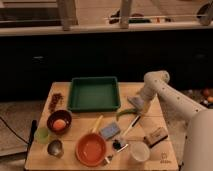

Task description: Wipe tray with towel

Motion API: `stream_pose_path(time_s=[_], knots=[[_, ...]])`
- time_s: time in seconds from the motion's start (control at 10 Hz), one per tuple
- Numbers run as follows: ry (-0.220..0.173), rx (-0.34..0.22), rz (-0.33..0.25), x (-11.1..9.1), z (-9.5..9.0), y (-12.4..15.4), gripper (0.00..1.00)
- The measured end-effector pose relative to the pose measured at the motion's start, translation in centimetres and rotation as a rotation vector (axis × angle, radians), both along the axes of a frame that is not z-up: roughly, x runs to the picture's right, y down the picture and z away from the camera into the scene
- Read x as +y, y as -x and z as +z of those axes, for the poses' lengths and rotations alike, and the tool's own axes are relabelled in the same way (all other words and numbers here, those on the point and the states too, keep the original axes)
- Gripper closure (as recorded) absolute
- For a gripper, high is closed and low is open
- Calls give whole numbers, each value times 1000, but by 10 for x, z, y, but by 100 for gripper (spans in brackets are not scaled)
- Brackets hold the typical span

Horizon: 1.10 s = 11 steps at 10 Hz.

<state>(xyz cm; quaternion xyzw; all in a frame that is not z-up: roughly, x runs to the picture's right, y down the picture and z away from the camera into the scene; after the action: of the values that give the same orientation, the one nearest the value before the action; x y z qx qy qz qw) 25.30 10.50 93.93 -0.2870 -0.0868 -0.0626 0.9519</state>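
A light wooden table is set on a speckled floor, in front of a long run of dark cabinet fronts topped by a pale counter. The green tray is placed at the back middle of the table, and nothing is seen lying inside it. The gripper is lowered to the table just beside the tray's right rim, at the end of a white arm that is bent over from the right. A small grey-blue towel is seen at the gripper, close to the tray's right front corner. The gripper is wide open and closing; whether the towel is held cannot be told.

Towards the front, an orange bowl is placed, with a blue sponge block just beside it. A dark bowl is found on the left and a white cup at the front right.
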Motion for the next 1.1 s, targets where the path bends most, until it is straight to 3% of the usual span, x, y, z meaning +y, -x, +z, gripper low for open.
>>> stream_pose_path(time_s=[0.1, 0.6, 0.8, 1.1], knots=[[16, 6, 12, 4, 4, -5, 46], [16, 21, 30, 4, 5, -17, 94], [10, 24, 32, 2, 3, -19, 100], [-30, 32, 65, -14, -24, -38, 100]])
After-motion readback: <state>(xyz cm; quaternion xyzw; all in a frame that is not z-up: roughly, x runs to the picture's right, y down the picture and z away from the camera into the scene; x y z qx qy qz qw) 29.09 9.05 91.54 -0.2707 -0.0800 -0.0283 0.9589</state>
